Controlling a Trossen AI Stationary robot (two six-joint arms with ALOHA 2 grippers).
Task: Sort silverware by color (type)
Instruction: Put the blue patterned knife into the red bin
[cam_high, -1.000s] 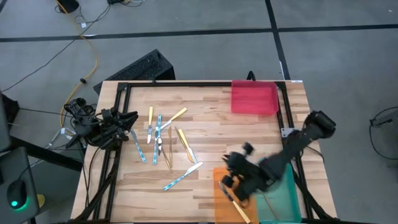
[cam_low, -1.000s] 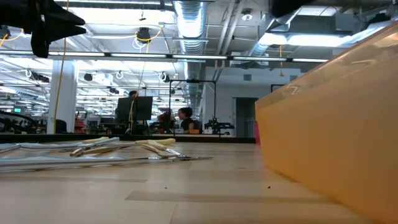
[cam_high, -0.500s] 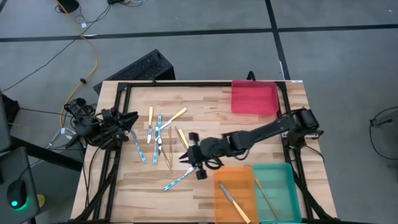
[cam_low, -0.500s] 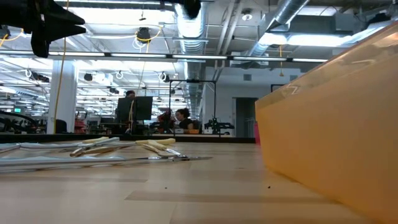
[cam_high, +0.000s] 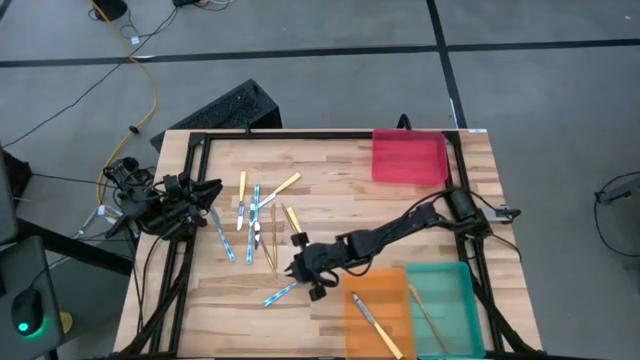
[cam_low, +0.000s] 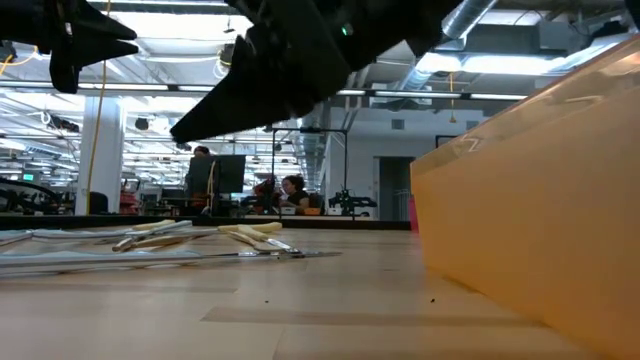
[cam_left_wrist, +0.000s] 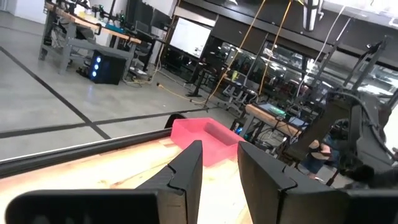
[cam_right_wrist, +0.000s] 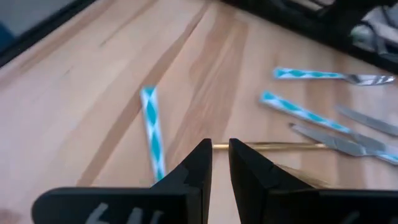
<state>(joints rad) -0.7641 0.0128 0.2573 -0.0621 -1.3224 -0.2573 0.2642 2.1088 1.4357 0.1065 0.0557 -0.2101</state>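
Several pieces of silverware (cam_high: 256, 215) lie loose on the wooden table's left half, with blue, yellow or plain wood handles; the low view shows them flat on the table (cam_low: 150, 236). My right gripper (cam_high: 298, 268) hangs just above the pile's near right side, slanting down, its fingers a narrow gap apart with nothing between them (cam_right_wrist: 220, 152). A blue-handled piece (cam_right_wrist: 152, 134) lies just ahead of it. My left gripper (cam_high: 214, 190) waits at the table's left edge, level, open and empty (cam_left_wrist: 217, 158).
An orange tray (cam_high: 392, 283) at the near edge holds a yellow-handled piece (cam_high: 372, 322). The teal tray (cam_high: 458, 300) beside it holds a wooden piece. A red tray (cam_high: 408, 158) stands at the far right. A black frame (cam_high: 300, 135) runs round the table.
My right gripper has swung from over the orange tray toward the table's left, coming down over the loose silverware and rolling about its own axis on the way. The silverware lies where it was.
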